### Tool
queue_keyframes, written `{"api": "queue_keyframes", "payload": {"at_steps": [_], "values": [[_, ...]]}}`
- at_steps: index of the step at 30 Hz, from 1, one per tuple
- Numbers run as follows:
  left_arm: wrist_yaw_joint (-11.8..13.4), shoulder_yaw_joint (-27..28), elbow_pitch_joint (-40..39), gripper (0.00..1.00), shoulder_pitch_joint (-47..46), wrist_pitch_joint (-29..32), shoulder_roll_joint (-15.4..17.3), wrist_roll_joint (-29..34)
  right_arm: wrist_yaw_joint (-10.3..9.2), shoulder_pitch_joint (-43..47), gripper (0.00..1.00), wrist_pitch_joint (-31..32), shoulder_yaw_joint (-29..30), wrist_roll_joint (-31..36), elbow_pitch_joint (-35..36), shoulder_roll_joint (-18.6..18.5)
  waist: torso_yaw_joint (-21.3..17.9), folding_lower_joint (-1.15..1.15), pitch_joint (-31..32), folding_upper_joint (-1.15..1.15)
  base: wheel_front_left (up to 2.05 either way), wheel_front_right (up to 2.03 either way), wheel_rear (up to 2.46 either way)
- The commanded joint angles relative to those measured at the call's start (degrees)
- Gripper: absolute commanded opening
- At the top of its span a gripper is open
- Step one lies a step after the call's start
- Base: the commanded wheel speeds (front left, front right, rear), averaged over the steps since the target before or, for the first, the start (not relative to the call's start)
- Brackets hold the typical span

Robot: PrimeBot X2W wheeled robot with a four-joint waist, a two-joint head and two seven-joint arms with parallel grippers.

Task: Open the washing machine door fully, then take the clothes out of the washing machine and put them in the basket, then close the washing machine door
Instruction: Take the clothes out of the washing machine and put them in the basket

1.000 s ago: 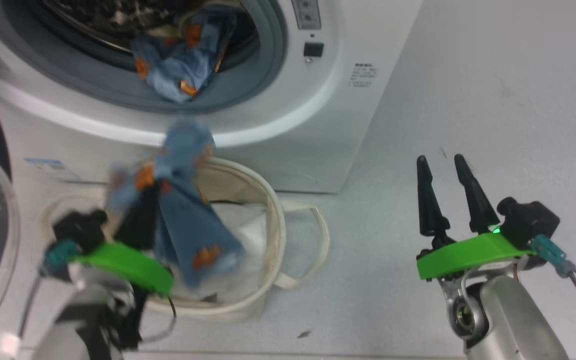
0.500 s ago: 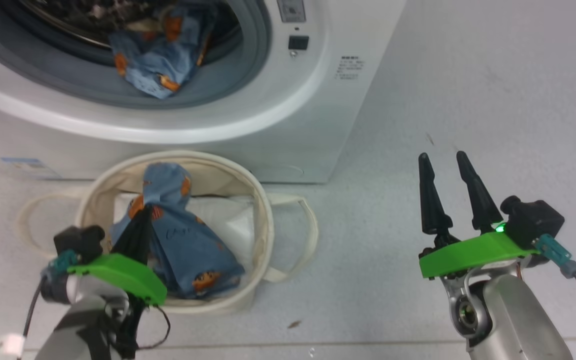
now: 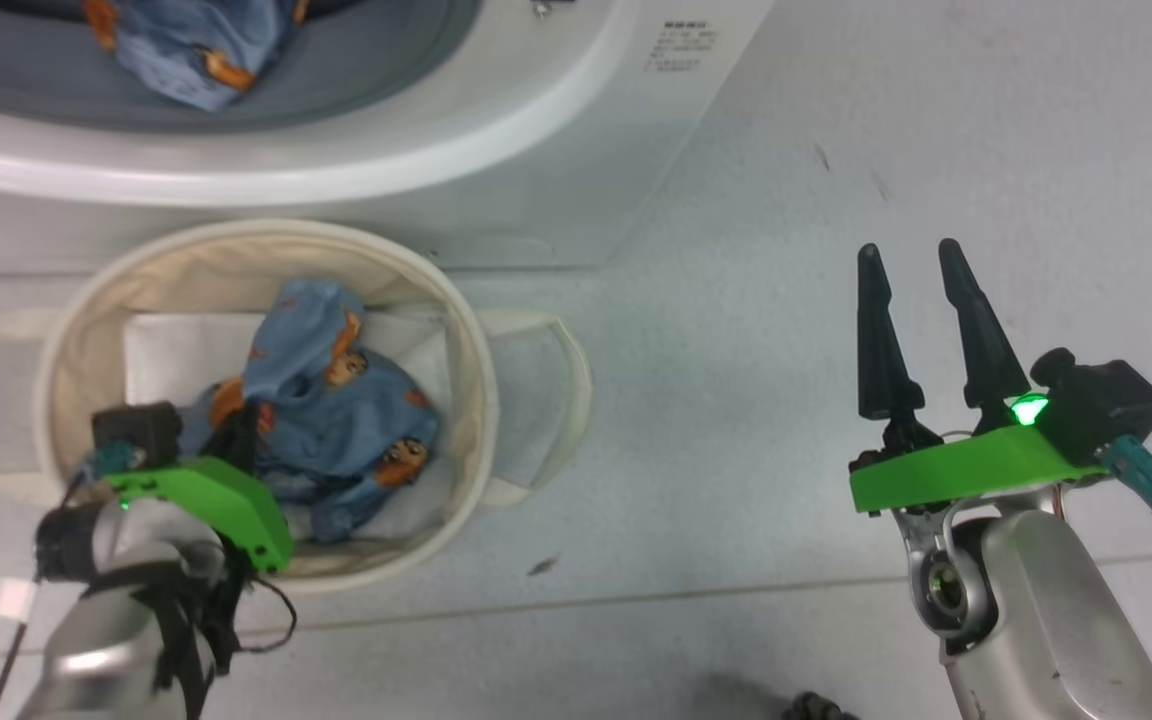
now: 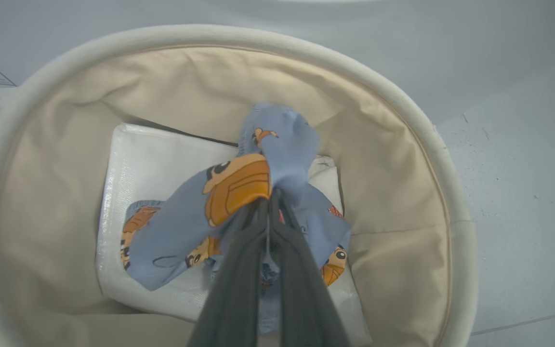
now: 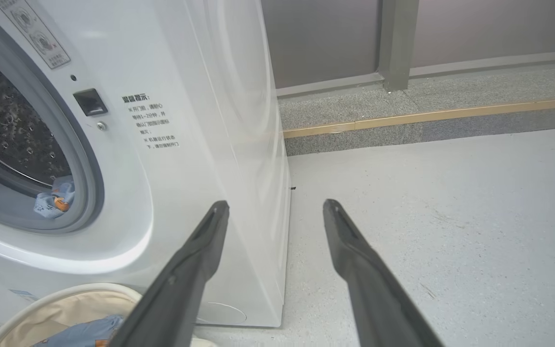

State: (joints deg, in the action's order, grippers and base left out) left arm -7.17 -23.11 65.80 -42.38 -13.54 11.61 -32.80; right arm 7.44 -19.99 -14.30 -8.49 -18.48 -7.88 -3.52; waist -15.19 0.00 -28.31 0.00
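Observation:
The cream basket (image 3: 266,232) stands on the floor before the white washing machine (image 3: 536,150). My left gripper (image 4: 270,195) reaches down inside the basket (image 4: 393,159), shut on a blue bear-print piece of the clothes (image 4: 239,188) that bunches over a white sheet (image 4: 142,159). In the head view that piece of clothes (image 3: 331,410) lies mostly on the basket's bottom. More blue clothes (image 3: 196,50) rest on the grey gasket at the drum mouth (image 5: 53,202). My right gripper (image 3: 911,255) hovers open and empty over the floor to the right of the machine (image 5: 200,120). The door is out of view.
The basket's loop handle (image 3: 566,400) sticks out toward the right. Grey floor (image 3: 736,350) spreads between basket and right arm. In the right wrist view a raised stone step with a yellow strip (image 5: 427,115) and a grey post (image 5: 395,43) lie beyond the machine.
The head camera has tilted down. My left gripper has lowered the blue piece from above the rim to the bottom of the basket, still shut on it. The right gripper stays as it was.

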Motion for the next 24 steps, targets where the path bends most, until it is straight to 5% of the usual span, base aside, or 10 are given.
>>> {"api": "queue_keyframes", "payload": {"at_steps": [1,10,11,12,13,14,24], "values": [[-0.30,1.20,-0.01,0.00,-1.05,0.12,1.51,-0.90,0.05,-0.60,1.00,-0.70,-1.00,0.49,2.00,0.36,-1.00,0.00,-1.77,0.00,0.00,0.00,0.00],[-0.31,-1.06,4.69,0.00,-3.72,1.41,2.68,-5.66,0.05,-1.34,1.00,-0.70,-0.90,0.83,3.04,0.53,-2.57,0.00,-4.78,0.00,0.00,0.00,0.00],[-0.31,-1.17,4.90,0.07,-3.95,0.79,2.97,-5.77,0.05,-1.36,1.00,-0.70,-0.76,0.81,3.14,0.55,-2.60,0.00,-4.76,0.00,0.00,0.00,0.00],[-0.31,-1.55,5.10,0.31,-4.06,0.26,3.01,-5.58,0.05,-1.28,1.00,-0.70,-0.52,0.64,3.22,0.56,-2.51,0.00,-4.61,0.00,0.00,0.00,0.00],[-0.31,-1.86,5.24,0.95,-4.02,-0.04,2.69,-5.69,0.05,-1.13,1.00,-0.70,-0.34,0.49,3.21,0.56,-2.36,0.00,-4.38,0.00,0.00,0.00,0.00],[-0.31,-1.96,5.35,1.00,-3.94,-0.23,2.32,-6.11,0.05,-0.94,1.00,-0.70,-0.23,0.48,3.11,0.57,-2.20,0.00,-4.12,0.00,0.00,0.00,0.00],[-0.31,-5.03,5.64,1.00,-2.49,-1.27,1.92,-7.20,0.05,-0.37,1.00,-0.70,-0.72,-0.12,0.95,0.61,0.26,0.00,0.88,0.00,0.00,0.00,0.00]]}}
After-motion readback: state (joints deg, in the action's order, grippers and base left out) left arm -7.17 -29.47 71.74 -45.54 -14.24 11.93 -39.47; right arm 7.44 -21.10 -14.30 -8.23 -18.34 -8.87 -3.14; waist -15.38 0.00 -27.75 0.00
